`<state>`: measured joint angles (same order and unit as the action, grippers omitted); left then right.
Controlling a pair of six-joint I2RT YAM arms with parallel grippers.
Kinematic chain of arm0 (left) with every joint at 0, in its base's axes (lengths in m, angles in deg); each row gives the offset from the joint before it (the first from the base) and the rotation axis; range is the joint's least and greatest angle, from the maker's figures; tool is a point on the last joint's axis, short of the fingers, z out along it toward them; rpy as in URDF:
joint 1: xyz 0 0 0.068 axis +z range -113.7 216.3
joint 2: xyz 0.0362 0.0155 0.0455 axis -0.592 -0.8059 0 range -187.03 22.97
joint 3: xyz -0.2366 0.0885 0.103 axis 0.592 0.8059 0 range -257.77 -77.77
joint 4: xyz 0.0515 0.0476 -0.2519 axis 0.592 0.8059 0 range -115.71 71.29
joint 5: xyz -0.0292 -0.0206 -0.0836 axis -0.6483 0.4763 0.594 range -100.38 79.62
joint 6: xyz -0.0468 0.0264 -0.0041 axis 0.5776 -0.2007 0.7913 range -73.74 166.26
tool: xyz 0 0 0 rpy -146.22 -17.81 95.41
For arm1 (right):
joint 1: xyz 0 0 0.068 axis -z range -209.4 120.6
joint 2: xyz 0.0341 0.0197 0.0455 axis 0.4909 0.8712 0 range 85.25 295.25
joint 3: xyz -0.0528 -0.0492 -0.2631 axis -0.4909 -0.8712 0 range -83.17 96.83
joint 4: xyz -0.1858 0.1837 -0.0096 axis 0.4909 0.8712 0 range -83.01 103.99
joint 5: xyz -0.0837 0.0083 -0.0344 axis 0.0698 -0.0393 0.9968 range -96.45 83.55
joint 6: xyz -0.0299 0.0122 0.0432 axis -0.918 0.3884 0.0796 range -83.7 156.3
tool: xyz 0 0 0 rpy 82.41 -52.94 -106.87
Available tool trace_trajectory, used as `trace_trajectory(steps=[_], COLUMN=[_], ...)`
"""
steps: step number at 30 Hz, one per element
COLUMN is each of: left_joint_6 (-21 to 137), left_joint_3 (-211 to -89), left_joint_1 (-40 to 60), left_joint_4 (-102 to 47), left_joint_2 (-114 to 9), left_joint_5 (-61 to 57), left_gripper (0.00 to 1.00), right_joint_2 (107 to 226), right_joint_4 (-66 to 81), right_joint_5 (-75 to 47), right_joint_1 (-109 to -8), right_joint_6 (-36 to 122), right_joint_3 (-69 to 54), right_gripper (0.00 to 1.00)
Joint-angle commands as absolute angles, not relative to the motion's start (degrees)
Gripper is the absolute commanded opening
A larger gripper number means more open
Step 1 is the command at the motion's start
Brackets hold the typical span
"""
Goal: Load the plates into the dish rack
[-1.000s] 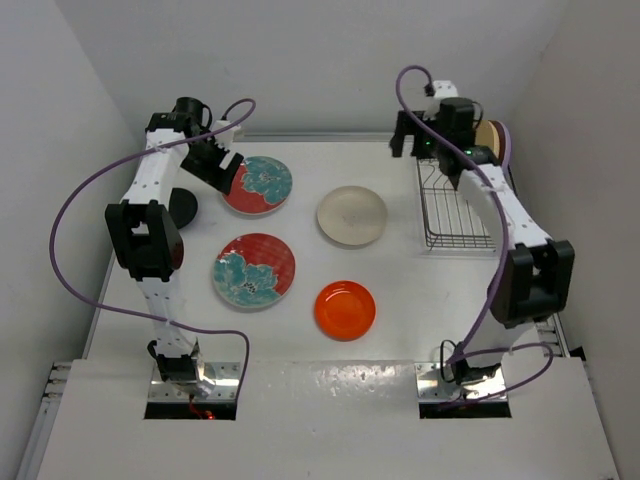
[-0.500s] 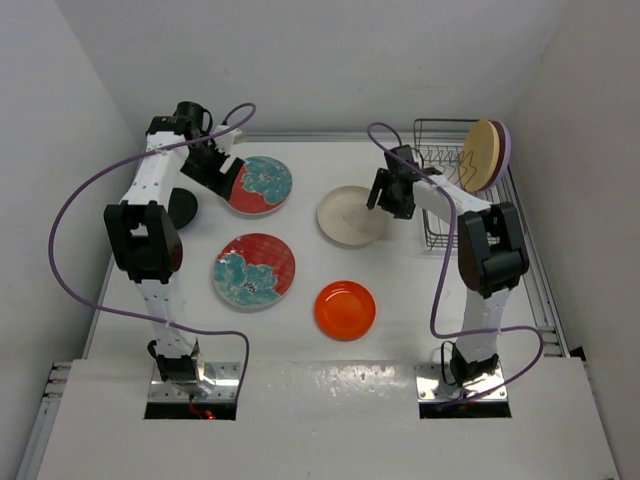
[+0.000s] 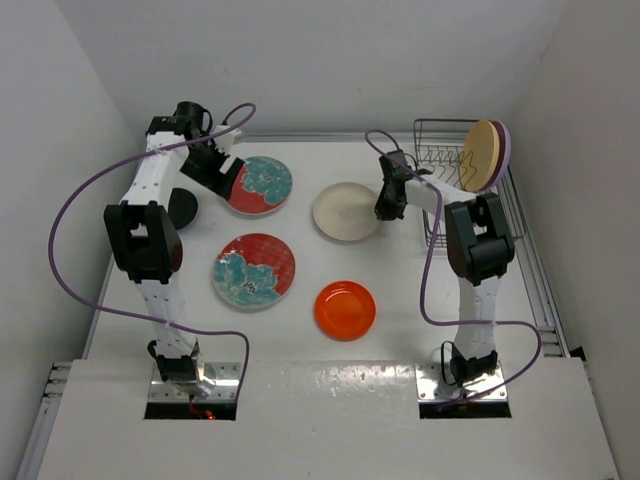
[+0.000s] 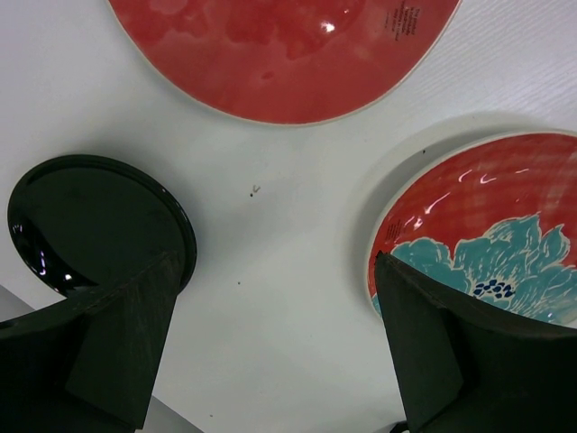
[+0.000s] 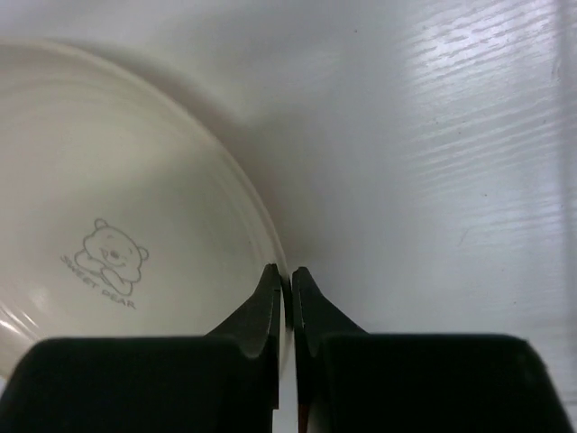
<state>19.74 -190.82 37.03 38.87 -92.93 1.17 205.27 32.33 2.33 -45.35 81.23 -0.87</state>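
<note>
The cream plate [image 3: 343, 212] [image 5: 117, 207] lies flat mid-table, and my right gripper [image 3: 386, 207] [image 5: 287, 272] is shut on its right rim. The dish rack [image 3: 430, 130] stands at the back right with a tan-yellow plate [image 3: 480, 155] and a lavender plate [image 3: 504, 148] upright in it. My left gripper [image 3: 214, 166] [image 4: 275, 271] hangs open over bare table between the small black plate [image 3: 184, 208] [image 4: 90, 221] and a red plate with teal flowers [image 3: 260, 184] [image 4: 491, 234]. A second red flowered plate [image 3: 254, 271] [image 4: 288, 54] and the orange plate [image 3: 345, 310] lie nearer the front.
White walls close in the table [image 3: 420, 290] on the left, back and right. Purple cables [image 3: 75, 210] loop off both arms. The right arm's links reach across the front of the rack.
My right arm swung from the rack down to the cream plate and its jaws shut on the rim, nudging the plate slightly left. The left arm stayed put.
</note>
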Motion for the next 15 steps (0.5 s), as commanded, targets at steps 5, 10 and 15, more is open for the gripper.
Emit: trace_trajectory(steps=[5,10,15], left_joint_6=[19.5,19.5,20.0], left_joint_3=[-190.9,-190.3,-187.5], left_joint_1=[37.1,37.1,37.1], left_joint_4=[38.5,37.4,35.4], left_joint_2=[-89.3,-89.3,-89.9], left_joint_5=[1.3,1.3,0.2], left_gripper=[0.93,0.93,0.93], right_joint_2=[198.1,188.7,184.6], right_joint_4=[32.7,27.8,25.7], right_joint_5=[8.8,16.6,24.5], right_joint_1=[-46.6,-45.7,-39.9], right_joint_6=[72.0,59.3,48.5], right_joint_3=[4.3,7.4,13.2], right_gripper=[0.0,0.0,0.0])
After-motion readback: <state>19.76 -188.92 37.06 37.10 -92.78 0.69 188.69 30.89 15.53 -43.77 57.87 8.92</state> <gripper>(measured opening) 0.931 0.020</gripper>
